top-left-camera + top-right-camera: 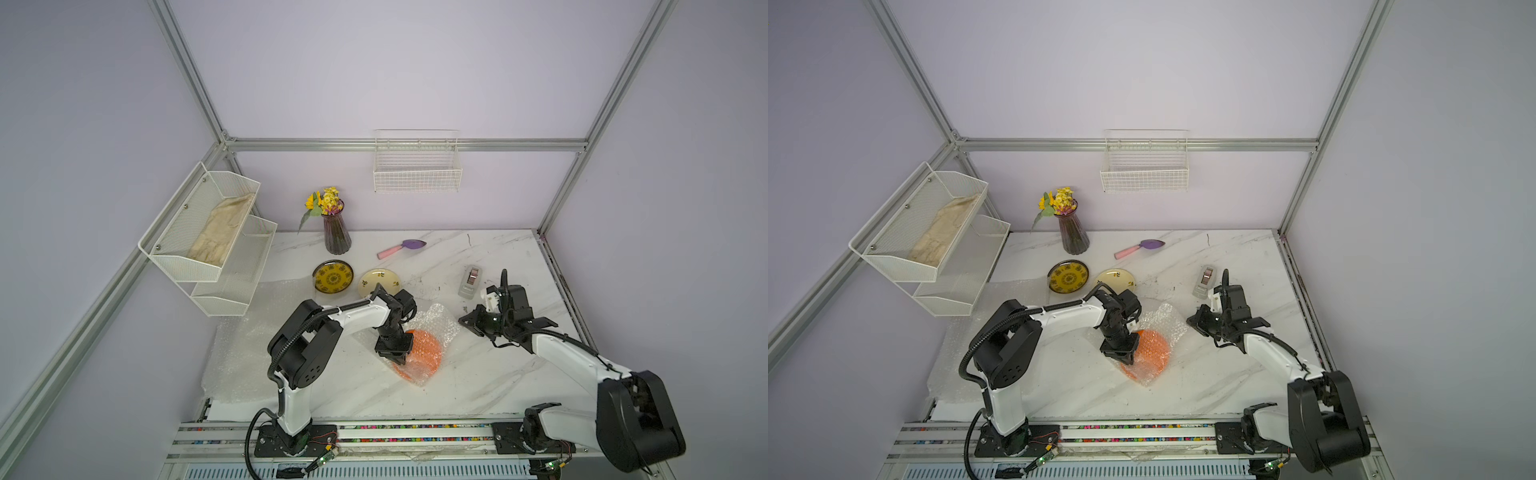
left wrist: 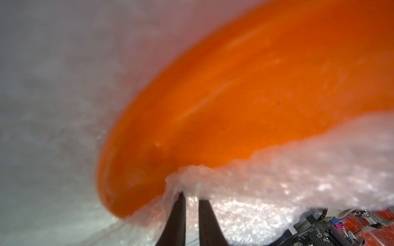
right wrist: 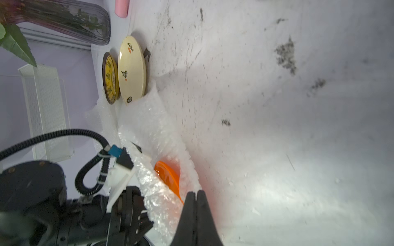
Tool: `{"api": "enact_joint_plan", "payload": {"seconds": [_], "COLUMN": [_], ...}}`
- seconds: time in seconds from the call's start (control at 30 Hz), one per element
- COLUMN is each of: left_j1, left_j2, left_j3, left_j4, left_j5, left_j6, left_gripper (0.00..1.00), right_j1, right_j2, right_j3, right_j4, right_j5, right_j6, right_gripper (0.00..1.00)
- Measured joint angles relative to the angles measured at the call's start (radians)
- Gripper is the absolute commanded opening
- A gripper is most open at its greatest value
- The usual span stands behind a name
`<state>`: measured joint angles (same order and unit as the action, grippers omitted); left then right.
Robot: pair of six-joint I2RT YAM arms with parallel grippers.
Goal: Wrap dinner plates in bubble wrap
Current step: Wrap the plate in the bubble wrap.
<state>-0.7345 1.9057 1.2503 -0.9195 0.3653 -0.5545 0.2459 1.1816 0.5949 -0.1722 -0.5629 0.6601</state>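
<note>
Near the middle of the table (image 1: 478,374), the orange plate (image 1: 424,353) lies half covered by bubble wrap (image 1: 440,322). One flap is folded over it, and the loose side faces my right claw (image 3: 195,192). My left claw (image 2: 190,198) is clamped on the folded edge of the wrap right at the plate's rim, with a thin bunch of plastic between its fingers. My right claw has its jaws together at the wrap's loose edge, but I cannot tell whether any plastic is caught between them. That is the first risk: if it closed on nothing, a pull would bring no flap across and that side of the plate would be left bare. If I do have the wrap, pulling too hard against the left grip could tear the thin sheet or drag the glossy plate out from under its cover. Releasing the left grip before anything pins the fold would probably let the springy wrap open up. The cream plate (image 1: 379,282) and yellow plate (image 1: 333,276) sit close behind my left arm, unwrapped, and a wide swing could knock them.
</note>
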Motion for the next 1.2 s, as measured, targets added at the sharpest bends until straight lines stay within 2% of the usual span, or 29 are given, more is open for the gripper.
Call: {"api": "enact_joint_plan", "payload": {"seconds": [0.17, 0.3, 0.4, 0.53, 0.73, 0.9, 1.2], "left_j1": [0.004, 0.004, 0.004, 0.004, 0.004, 0.006, 0.008], "left_j2": [0.014, 0.027, 0.032, 0.035, 0.035, 0.026, -0.049], "left_j3": [0.023, 0.039, 0.046, 0.05, 0.05, 0.05, 0.098], "left_j4": [-0.037, -0.056, -0.065, -0.069, -0.07, -0.073, -0.129], "left_j5": [-0.011, -0.013, -0.013, -0.013, -0.015, -0.035, -0.134], "left_j6": [0.037, 0.059, 0.068, 0.068, 0.068, 0.068, 0.029], "left_gripper": [0.15, 0.15, 0.15, 0.15, 0.15, 0.15, 0.17], "right_j1": [0.059, 0.199, 0.331, 0.488, 0.631, 0.67, 0.675], "right_j2": [-0.29, -0.327, -0.238, -0.031, 0.219, 0.336, 0.349], "right_j3": [-0.082, -0.092, -0.081, -0.039, 0.003, 0.003, -0.006], "right_j4": [-0.121, -0.109, -0.054, 0.056, 0.225, 0.285, 0.32], "right_j5": [0.012, 0.055, 0.087, 0.13, 0.166, 0.201, 0.228], "right_j6": [0.044, 0.114, 0.163, 0.229, 0.314, 0.377, 0.459], "right_gripper": [0.0, 0.0, 0.0, 0.0, 0.0, 0.0, 0.0]}}
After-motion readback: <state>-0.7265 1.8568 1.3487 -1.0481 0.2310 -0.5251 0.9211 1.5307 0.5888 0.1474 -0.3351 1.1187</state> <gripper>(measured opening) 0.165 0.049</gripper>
